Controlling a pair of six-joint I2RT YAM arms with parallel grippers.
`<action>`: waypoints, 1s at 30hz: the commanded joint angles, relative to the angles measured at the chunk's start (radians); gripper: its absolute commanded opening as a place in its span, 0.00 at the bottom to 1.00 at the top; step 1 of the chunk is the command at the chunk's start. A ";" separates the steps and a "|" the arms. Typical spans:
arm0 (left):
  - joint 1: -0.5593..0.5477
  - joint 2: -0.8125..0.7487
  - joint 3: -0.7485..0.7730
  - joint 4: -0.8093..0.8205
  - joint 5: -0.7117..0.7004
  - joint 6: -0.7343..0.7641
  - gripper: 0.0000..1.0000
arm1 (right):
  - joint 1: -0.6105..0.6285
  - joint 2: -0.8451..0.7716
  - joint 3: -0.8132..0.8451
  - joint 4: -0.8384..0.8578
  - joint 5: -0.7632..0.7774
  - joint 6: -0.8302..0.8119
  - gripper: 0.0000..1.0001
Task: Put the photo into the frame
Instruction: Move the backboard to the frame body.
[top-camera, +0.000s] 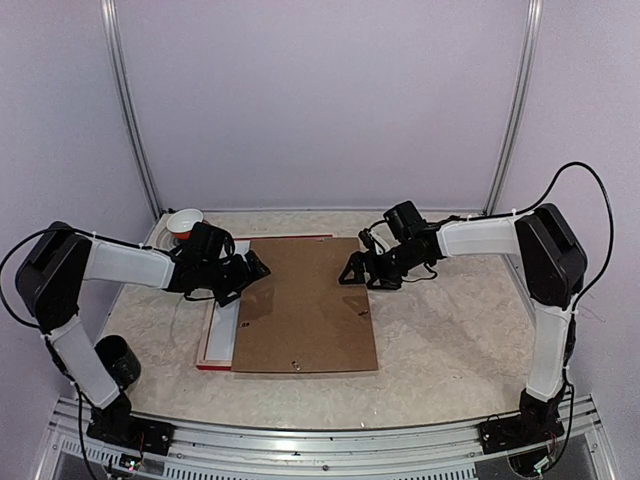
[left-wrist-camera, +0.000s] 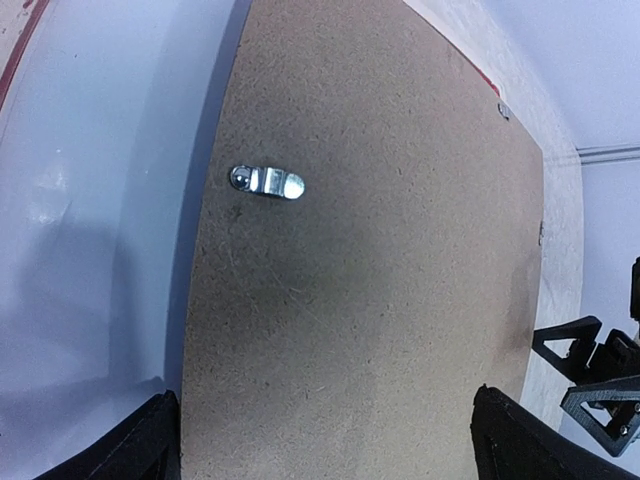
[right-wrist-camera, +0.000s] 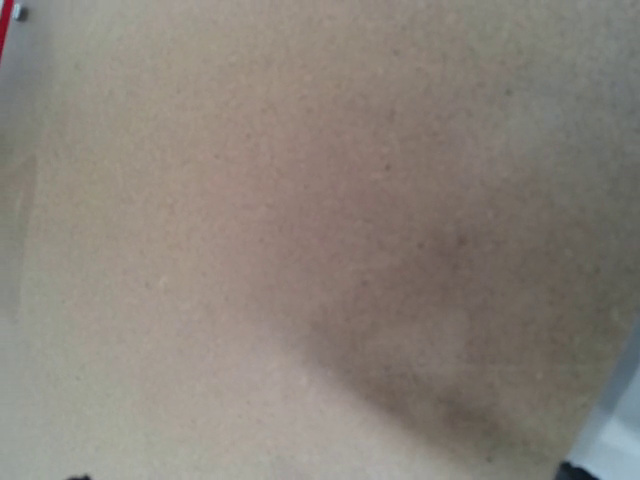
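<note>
you are hovering the left pincer (top-camera: 254, 268) and right pincer (top-camera: 353, 272), both released and empty, at opposite edges of the backing board (top-camera: 305, 305), what looks like the photo (top-camera: 224, 335) lying in the frame (top-camera: 213, 366) just behind the left one, so you should be gripping low and moving both together

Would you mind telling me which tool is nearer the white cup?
Left. The left tool is close by, just right of the white cup. The right tool hovers over the far side of the brown board, well to the cup's right.
</note>
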 joint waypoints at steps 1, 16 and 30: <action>-0.003 -0.018 0.059 0.046 0.042 0.018 0.99 | 0.018 0.019 0.057 0.073 -0.092 0.002 0.99; 0.027 -0.012 0.089 0.000 0.021 0.034 0.99 | 0.022 0.082 0.138 0.074 -0.122 0.012 0.99; 0.055 -0.002 0.093 -0.008 0.020 0.037 0.99 | 0.041 0.114 0.193 0.061 -0.138 0.012 0.99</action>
